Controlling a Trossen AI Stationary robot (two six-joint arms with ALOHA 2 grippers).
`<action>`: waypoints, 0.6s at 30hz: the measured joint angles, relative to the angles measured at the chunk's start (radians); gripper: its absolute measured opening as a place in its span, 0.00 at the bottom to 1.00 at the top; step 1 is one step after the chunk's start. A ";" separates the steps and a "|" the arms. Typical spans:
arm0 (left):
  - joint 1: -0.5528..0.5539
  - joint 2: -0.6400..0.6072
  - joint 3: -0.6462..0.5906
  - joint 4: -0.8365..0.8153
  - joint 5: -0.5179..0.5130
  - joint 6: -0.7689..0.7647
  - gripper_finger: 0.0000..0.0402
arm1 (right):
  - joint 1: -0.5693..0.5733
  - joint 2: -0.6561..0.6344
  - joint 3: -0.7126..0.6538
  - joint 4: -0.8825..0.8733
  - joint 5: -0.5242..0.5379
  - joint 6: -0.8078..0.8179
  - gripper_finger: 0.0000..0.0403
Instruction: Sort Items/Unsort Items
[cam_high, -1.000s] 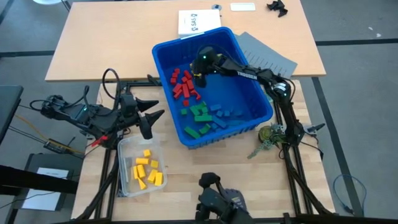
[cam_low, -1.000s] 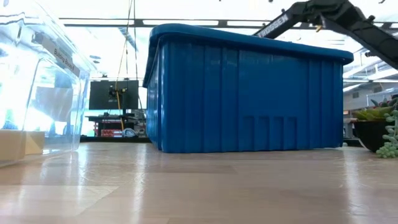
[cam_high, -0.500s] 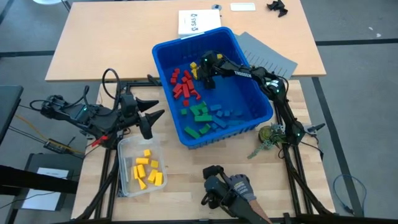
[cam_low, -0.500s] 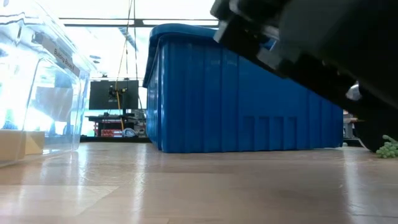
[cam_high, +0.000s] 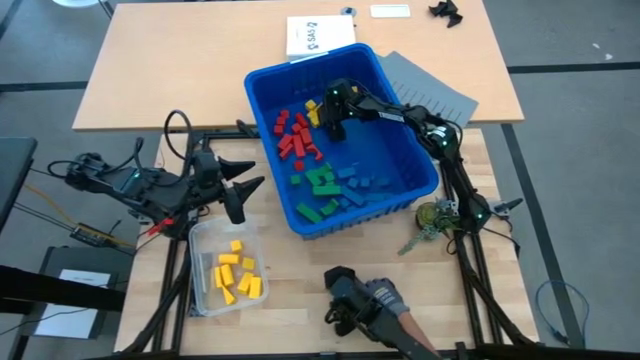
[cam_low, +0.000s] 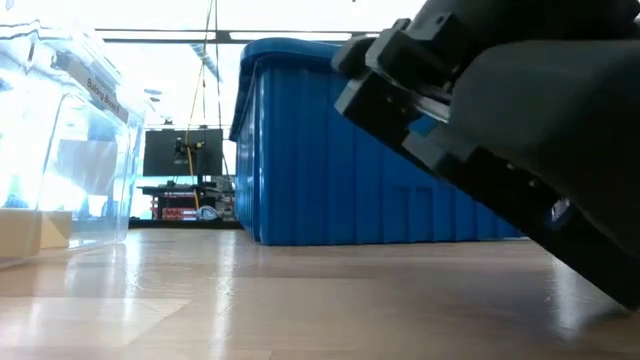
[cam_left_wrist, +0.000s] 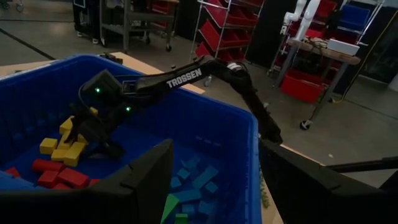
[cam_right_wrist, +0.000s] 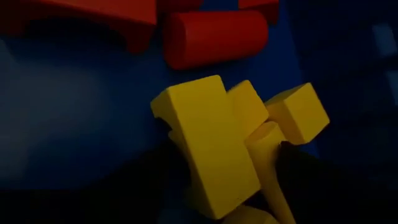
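Inside the blue bin (cam_high: 262, 72) lie the items: red blocks (cam_high: 292, 138), green blocks (cam_high: 320, 185), blue blocks (cam_high: 362, 184) and a small heap of yellow blocks (cam_high: 316, 109). My right gripper (cam_high: 328, 125) is down in the bin at that heap, open. In the right wrist view its fingers stand on either side of a long yellow block (cam_right_wrist: 211, 149) and a yellow cylinder (cam_right_wrist: 267, 158). My left gripper (cam_left_wrist: 214, 186) waits open at the table's left, above a clear tub (cam_high: 197, 262) that holds several yellow blocks (cam_high: 236, 272). My right gripper comes at the yellow heap slanting down from the table's right side, one finger (cam_right_wrist: 311, 180) close against the yellow cylinder. Whether either finger touches a block, I cannot tell. The blocks rest on the bin's floor.
Grey slotted sheets (cam_high: 432, 92) lie behind the bin at the right, a white paper (cam_high: 318, 35) at the far side. A small plant (cam_high: 432, 218) stands by the bin's near right corner. A person's hand with a dark object (cam_high: 352, 305) is at the near edge and fills the low view's right (cam_low: 520, 150).
My right gripper has sunk into the bin onto the yellow heap and rolled its wrist. A person's hand with a dark object has come in at the near edge and now covers much of the low view.
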 joint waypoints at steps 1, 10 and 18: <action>0.000 0.000 0.000 0.001 0.000 0.000 0.62 | 0.001 0.000 0.000 -0.008 -0.001 0.009 0.68; 0.000 0.000 0.000 0.000 0.000 0.000 0.62 | 0.015 0.002 -0.001 -0.065 -0.003 0.019 0.44; 0.000 0.000 0.000 0.000 0.000 0.000 0.62 | 0.023 0.002 -0.002 -0.073 0.006 0.055 0.37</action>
